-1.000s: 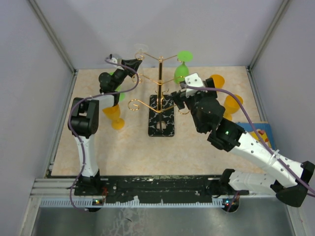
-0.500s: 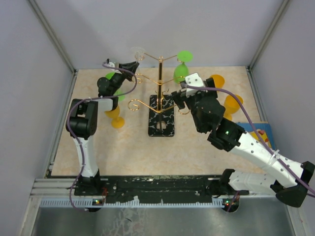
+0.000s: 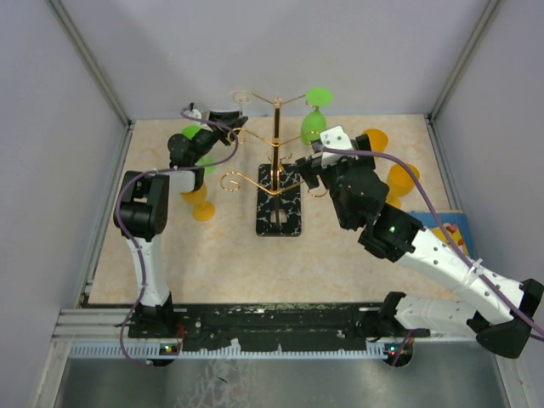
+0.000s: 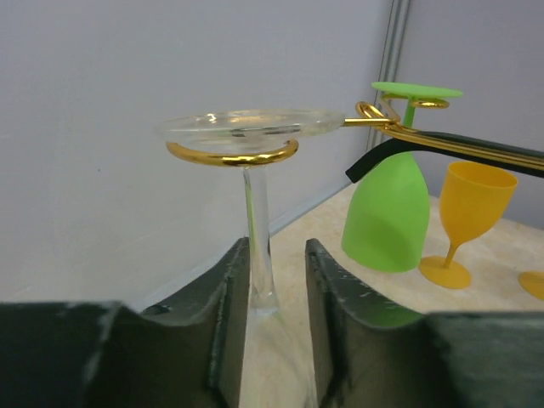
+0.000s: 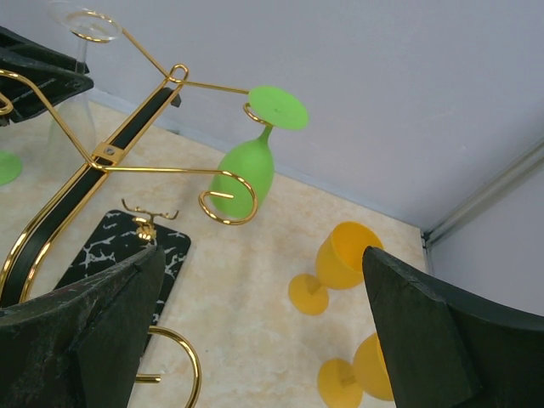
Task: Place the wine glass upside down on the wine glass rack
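A clear wine glass [image 4: 257,212] hangs upside down, its foot [image 3: 242,96] resting on a curled top arm of the wine glass rack [image 3: 277,136], a gold wire stand on a black veined base [image 3: 280,204]. My left gripper [image 4: 276,251] is open around the stem. The stem lies close to the left finger [image 4: 225,314], with a gap to the right one. In the top view the left gripper [image 3: 231,121] sits just below the glass's foot. My right gripper [image 5: 263,255] is wide open and empty, near the rack's right side [image 3: 310,166]. A green glass [image 5: 246,170] also hangs upside down on the rack.
Orange glasses stand upright on the table: one left of the rack [image 3: 201,200], two to the right [image 3: 374,140] [image 3: 401,180]. A green glass [image 3: 194,133] stands behind my left arm. A blue and yellow item [image 3: 446,225] lies at the right edge. Grey walls enclose the table.
The left gripper's jaws have spread off the stem. The clear glass has come down slightly and to the right, its foot now on the rack's arm. The right arm has not moved.
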{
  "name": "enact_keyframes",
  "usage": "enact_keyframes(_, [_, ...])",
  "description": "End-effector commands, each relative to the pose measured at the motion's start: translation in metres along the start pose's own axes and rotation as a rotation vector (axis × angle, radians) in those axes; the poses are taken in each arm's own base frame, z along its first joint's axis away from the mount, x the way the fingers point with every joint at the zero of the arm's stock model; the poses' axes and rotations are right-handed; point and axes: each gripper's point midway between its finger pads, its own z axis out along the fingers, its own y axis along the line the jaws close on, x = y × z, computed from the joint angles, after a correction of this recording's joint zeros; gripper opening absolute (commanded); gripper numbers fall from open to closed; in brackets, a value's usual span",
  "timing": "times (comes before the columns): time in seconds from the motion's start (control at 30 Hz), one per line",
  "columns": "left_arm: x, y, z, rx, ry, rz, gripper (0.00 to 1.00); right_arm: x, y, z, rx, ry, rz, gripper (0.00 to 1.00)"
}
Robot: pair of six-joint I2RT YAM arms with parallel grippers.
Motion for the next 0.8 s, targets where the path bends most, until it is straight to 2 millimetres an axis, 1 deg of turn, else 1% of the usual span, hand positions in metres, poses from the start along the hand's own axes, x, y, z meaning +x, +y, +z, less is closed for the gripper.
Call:
enact_keyframes(0.0, [-0.033, -0.012, 0.003, 0.059, -0.066, 0.057, 0.42, -0.005, -0.002, 0.001, 0.005, -0.022, 0.026, 0.99])
enact_keyframes(0.07, [-0.035, -0.013, 0.001, 0.052, -0.071, 0.059, 0.49, -0.005, -0.001, 0.002, 0.004, -0.021, 0.025, 0.99])
enact_keyframes(0.23, [-0.044, -0.014, -0.002, 0.038, -0.087, 0.067, 0.79, -0.005, 0.0, 0.002, -0.003, -0.021, 0.029, 0.99])
enact_keyframes(0.3, [-0.049, -0.013, -0.004, 0.031, -0.094, 0.069, 0.9, -0.006, 0.0, 0.001, -0.004, -0.023, 0.032, 0.99])
enact_keyframes(0.37, [-0.055, -0.008, -0.007, 0.013, -0.101, 0.067, 0.98, -0.007, -0.001, 0.001, -0.005, -0.023, 0.032, 0.99])
enact_keyframes(0.4, [-0.06, -0.008, -0.008, 0.011, -0.105, 0.069, 0.99, -0.007, -0.001, 0.001, -0.007, -0.024, 0.032, 0.99])
enact_keyframes(0.5, [-0.072, -0.005, -0.011, 0.0, -0.106, 0.079, 1.0, -0.008, 0.0, 0.001, -0.01, -0.024, 0.034, 0.99])
enact_keyframes(0.77, [-0.088, -0.009, -0.018, -0.003, -0.1, 0.089, 1.0, -0.008, 0.001, 0.001, -0.017, -0.021, 0.037, 0.99])
